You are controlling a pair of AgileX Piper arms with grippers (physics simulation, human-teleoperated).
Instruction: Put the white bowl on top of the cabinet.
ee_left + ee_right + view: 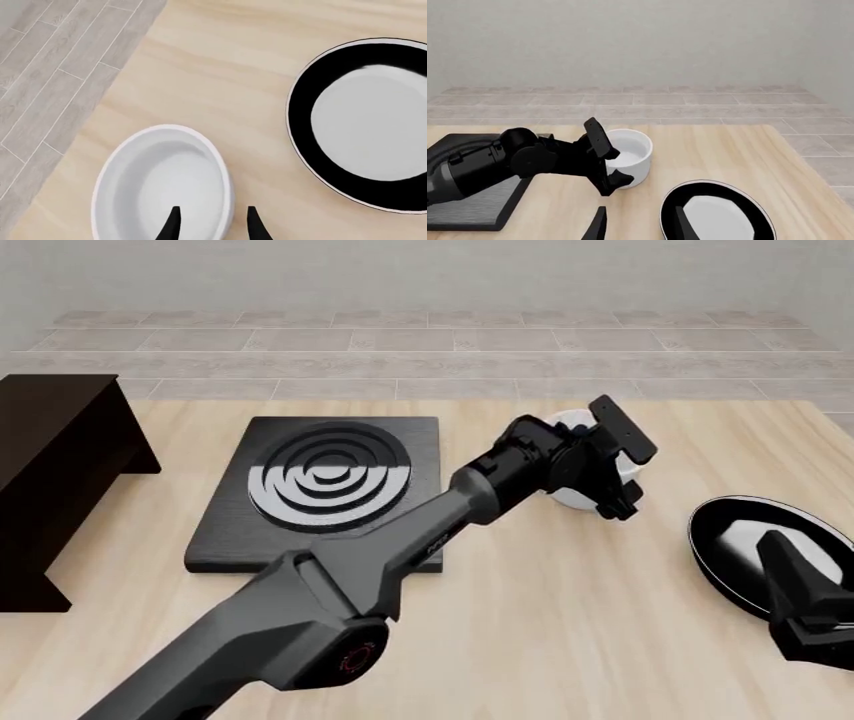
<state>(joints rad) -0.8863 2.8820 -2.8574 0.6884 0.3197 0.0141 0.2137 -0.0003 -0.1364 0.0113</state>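
We are holding the left gripper (212, 223) over the white bowl (163, 187), its two dark fingers spread apart and straddling the bowl's wall: one fingertip (173, 220) is hanging inside the rim, the other outside it, and neither is pressing the wall as far as we can tell. In the front view the left gripper (617, 502) is hiding most of the white bowl (577, 490), which is sitting on the light wooden table (561, 640), between the stove plate (327, 485) with its concentric rings and the black pan (734, 540). The pan is lying near the bowl but apart from it.

We are keeping the right gripper (639, 225) low at the table's near right, above the black pan's (717, 215) near edge, its fingers parted and holding nothing.

The dark brown cabinet (54, 470) is standing at the table's far left, well apart from the bowl, to the left of the stove plate
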